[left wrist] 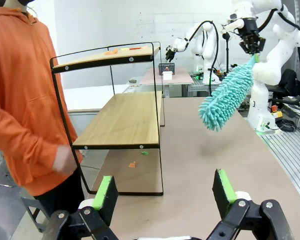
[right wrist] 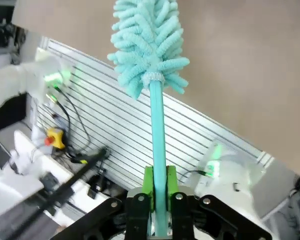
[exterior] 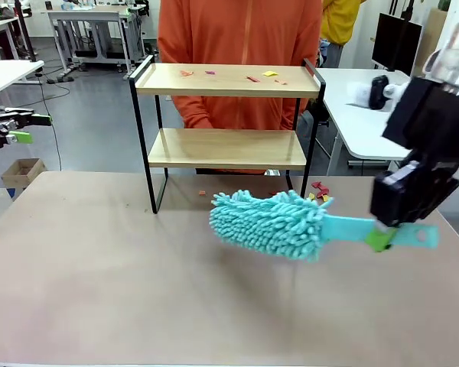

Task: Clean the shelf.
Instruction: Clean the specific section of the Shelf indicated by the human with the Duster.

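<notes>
Right claw (exterior: pixel 380 235) is clamping teal duster (exterior: pixel 268 222) by its handle, over tabletop (exterior: pixel 99 290) | left claw (left wrist: pixel 165 192) is standing wide, empty | coloured scraps (exterior: pixel 269 74) are lying on shelf (exterior: pixel 228 84) top board

Grey floor (exterior: pixel 92 130) lies beyond the beige bench (exterior: pixel 99 290); cardboard box (exterior: pixel 21 172) left of it, white table (exterior: pixel 359 134) and black monitor (exterior: pixel 395 42) right.

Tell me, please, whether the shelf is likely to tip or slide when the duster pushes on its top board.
The shelf looks light, a thin black frame with two boards, so a firm push could slide it. Standing tall on thin legs, it might rock if pushed high up. The duster has a fluffy head and likely presses only gently.
</notes>
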Robot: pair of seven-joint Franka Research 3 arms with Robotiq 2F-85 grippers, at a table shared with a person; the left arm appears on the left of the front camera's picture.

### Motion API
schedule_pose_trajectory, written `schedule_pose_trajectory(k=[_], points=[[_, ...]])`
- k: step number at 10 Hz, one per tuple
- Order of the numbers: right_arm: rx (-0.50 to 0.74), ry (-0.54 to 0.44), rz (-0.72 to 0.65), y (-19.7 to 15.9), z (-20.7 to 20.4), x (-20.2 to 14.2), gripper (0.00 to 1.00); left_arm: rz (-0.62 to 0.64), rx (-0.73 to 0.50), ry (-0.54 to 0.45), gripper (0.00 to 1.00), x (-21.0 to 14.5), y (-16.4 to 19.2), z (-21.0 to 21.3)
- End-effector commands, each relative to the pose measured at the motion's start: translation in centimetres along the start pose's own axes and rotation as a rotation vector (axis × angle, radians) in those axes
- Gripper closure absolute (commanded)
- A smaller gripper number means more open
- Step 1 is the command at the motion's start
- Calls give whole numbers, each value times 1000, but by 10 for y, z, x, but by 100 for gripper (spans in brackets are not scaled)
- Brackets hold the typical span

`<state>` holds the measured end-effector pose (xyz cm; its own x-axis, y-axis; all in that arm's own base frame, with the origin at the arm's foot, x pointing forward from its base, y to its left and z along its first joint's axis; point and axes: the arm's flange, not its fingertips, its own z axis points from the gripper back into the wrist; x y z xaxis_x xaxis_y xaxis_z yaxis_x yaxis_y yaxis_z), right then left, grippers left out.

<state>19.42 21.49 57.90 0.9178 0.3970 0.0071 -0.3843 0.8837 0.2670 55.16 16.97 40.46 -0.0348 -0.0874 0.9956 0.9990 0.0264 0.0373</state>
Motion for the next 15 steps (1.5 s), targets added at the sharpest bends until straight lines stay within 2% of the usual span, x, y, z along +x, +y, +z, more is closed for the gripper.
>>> schedule_pose_trajectory(k=[1, 3, 4, 9, 12, 14, 15], points=[[17, -75, -84, 32, -24, 8, 87, -1, -1, 6, 0, 3, -3, -3], [44, -118, -118, 40, -26, 15, 87, -1, -1, 6, 0, 3, -3, -3], [9, -52, -71, 38, -21, 5, 87, -1, -1, 6, 0, 3, -3, -3], [17, -55, -87, 41, -26, 6, 87, -1, -1, 6, 0, 3, -3, -3], [11, -109, -171, 76, -62, 46, 87, -1, -1, 6, 0, 3, -3, -3], [-43, -166, -243, 97, -83, 69, 87, -1, -1, 6, 0, 3, -3, -3], [-21, -180, -243, 109, -94, 80, 87, -1, -1, 6, 0, 3, -3, -3]])
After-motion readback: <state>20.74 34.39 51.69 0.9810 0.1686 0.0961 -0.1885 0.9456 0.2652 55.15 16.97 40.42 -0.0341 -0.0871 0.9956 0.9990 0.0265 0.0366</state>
